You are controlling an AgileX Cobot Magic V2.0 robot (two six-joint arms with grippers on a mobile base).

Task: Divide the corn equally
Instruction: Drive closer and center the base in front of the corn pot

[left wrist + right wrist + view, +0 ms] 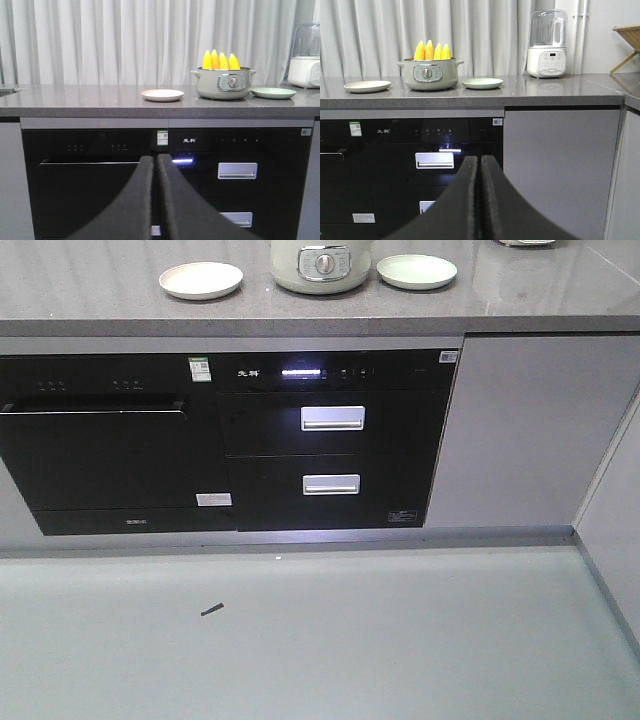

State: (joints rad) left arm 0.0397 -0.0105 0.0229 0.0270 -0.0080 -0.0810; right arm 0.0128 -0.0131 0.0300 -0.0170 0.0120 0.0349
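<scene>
Several yellow corn cobs point(220, 61) point(432, 51) stand upright in a pale green electric pot point(223, 84) point(427, 75) point(322, 265) on the grey countertop. A cream plate point(162, 95) point(367, 86) point(200, 280) lies left of the pot and a light green plate point(273, 93) point(482, 83) point(416, 271) lies right of it. Both plates hold nothing. My left gripper point(155, 159) and right gripper point(480, 159) are shut and empty, held low in front of the cabinets, well short of the counter.
Black built-in appliances point(230, 440) with silver drawer handles fill the cabinet front below the counter point(100, 310). A white blender point(547, 45) stands at the right of the counter. A wooden rack point(629, 42) sits at the far right. A small dark scrap point(211, 609) lies on the floor.
</scene>
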